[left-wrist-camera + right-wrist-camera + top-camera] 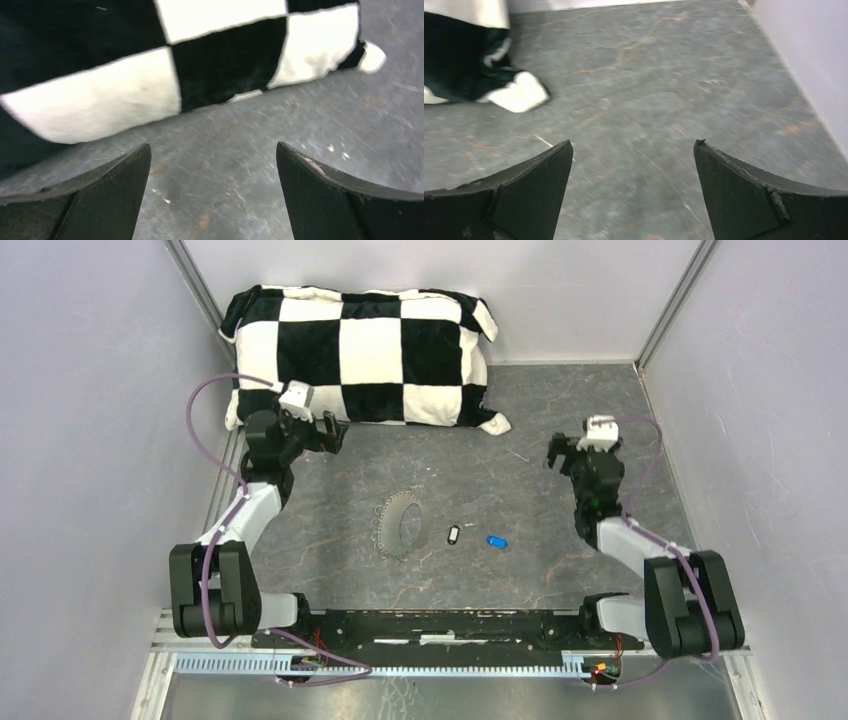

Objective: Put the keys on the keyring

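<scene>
The keyring [402, 524], a large flat grey band with small rings along its edge, lies on the grey table near the middle. The black-headed key [453, 534] lies just right of it, and the blue-headed key [497, 541] lies a little further right. My left gripper [334, 432] is open and empty at the left, just in front of the pillow, far from the keys; its wrist view [213, 150] shows only table and pillow. My right gripper [556, 452] is open and empty at the right, above bare table [634, 147]. Neither wrist view shows the keys or keyring.
A black-and-white checkered pillow [360, 355] lies across the back of the table; it also shows in the left wrist view [150, 60], and its corner shows in the right wrist view [519, 92]. Pale walls [90, 390] close in both sides and the back.
</scene>
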{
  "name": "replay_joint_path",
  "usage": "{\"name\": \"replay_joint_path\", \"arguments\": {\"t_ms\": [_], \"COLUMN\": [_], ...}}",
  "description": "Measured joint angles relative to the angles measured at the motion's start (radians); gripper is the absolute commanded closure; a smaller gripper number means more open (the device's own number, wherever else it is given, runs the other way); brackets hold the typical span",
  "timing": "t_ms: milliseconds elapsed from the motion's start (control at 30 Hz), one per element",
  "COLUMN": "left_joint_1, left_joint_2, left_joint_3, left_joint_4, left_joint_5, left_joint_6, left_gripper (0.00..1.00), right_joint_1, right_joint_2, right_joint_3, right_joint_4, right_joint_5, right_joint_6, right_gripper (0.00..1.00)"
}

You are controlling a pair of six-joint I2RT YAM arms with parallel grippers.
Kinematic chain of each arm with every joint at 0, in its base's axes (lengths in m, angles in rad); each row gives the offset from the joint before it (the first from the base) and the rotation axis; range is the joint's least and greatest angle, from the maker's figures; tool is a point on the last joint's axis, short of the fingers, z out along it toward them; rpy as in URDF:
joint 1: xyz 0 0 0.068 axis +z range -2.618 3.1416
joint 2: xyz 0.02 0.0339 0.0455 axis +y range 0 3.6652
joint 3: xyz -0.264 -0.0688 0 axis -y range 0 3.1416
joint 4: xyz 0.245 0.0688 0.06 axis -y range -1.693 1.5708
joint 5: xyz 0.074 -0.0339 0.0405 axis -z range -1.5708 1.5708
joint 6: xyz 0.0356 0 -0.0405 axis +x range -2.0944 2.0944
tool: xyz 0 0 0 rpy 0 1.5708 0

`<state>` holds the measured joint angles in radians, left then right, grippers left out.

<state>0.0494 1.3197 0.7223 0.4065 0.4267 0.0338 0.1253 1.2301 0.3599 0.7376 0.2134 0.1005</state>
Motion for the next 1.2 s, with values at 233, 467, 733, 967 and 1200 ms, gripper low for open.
{"name": "replay_joint_path", "arguments": {"t_ms": [233,467,733,967,1200], "left_joint_1": [-0.236,-0.357,-0.441,-0.484,-0.498], "left_joint_2": [0.068,0.224,0.337,0.428,0.454], "left_joint_3": [0.082,0.124,0.209,0.246,0.268], "left_joint_4": [-0.327,-0.481,-0.536,-0.542,-0.558], "left_joint_5": [0.029,0.015,0.000,-0.027,-0.054], "left_joint_6": [0.203,0.316,0.369,0.380,0.385], "left_gripper": [0.00,0.11,0.22,0.42,0.60], "right_joint_1": [-0.015,-0.106,-0.013,0.056,0.102], "right_joint_2": [0.155,0.203,0.110,0.103,0.092], "right_joint_3": [0.259,0.313,0.264,0.262,0.241], "right_joint_4": [-0.229,-0.341,-0.352,-0.370,-0.371], "right_joint_5": [-0.304,-0.473,-0.446,-0.415,-0.383], "right_joint_6": [0.109,0.253,0.180,0.085,0.043], "right_gripper": [0.02,0.02,0.02,0.02,0.05]}}
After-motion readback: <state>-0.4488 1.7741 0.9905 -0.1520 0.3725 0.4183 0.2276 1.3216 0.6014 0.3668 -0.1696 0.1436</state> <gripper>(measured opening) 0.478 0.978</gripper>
